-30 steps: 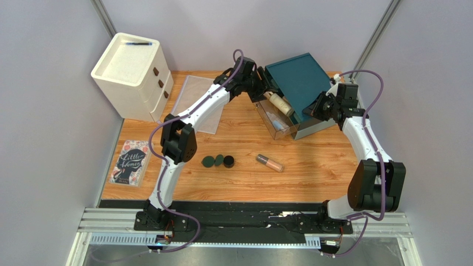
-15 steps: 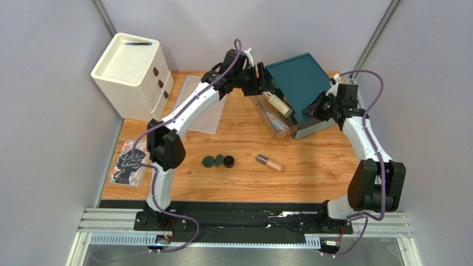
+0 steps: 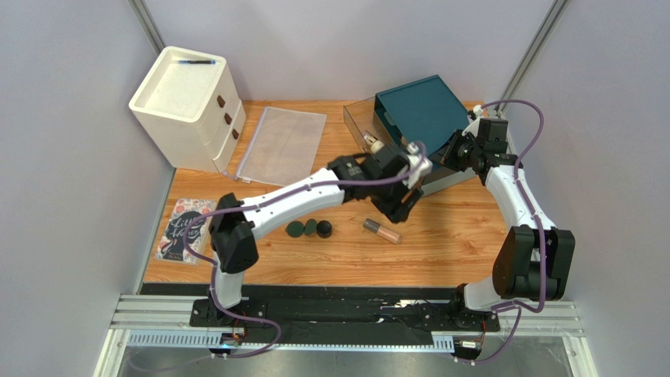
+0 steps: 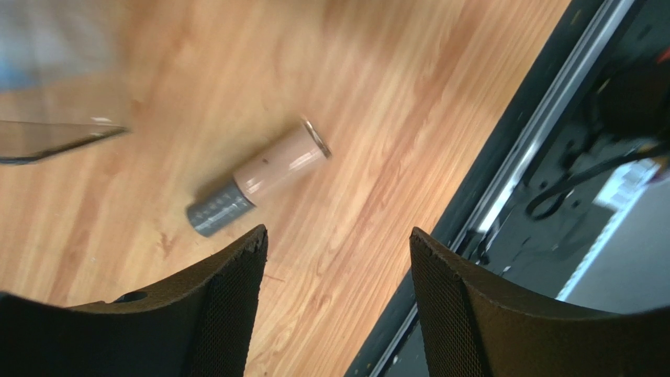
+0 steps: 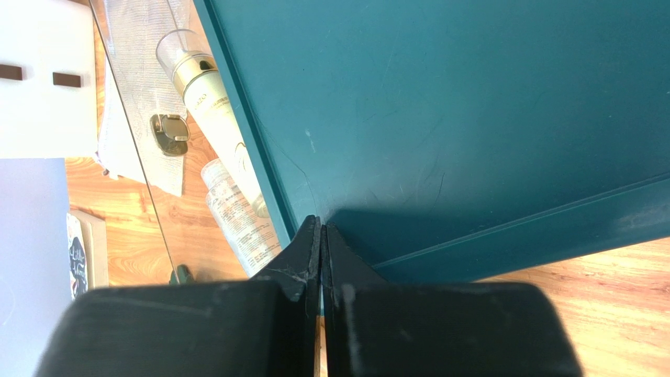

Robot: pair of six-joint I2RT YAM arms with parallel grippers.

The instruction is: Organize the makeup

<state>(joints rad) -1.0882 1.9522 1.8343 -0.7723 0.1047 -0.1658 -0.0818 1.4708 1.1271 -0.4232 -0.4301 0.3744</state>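
Two bottles (image 5: 211, 90) lay in the clear box (image 3: 355, 126) at upper right, my right gripper (image 5: 321, 236) pinching its teal lid (image 5: 472, 118). My left gripper (image 4: 336, 259) hung open above the pinkish-beige tube (image 4: 259, 184). Left of it, three dark compacts (image 3: 309, 228) lay unsorted on the tabletop (image 3: 456, 243).

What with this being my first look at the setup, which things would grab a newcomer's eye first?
The left gripper, stretched out over the middle of the wooden table, hangs open above a pinkish-beige tube lying on its side. At the far right, the right gripper is pinched shut on the edge of the raised teal lid. Three dark round compacts sit in a row just left of the tube.
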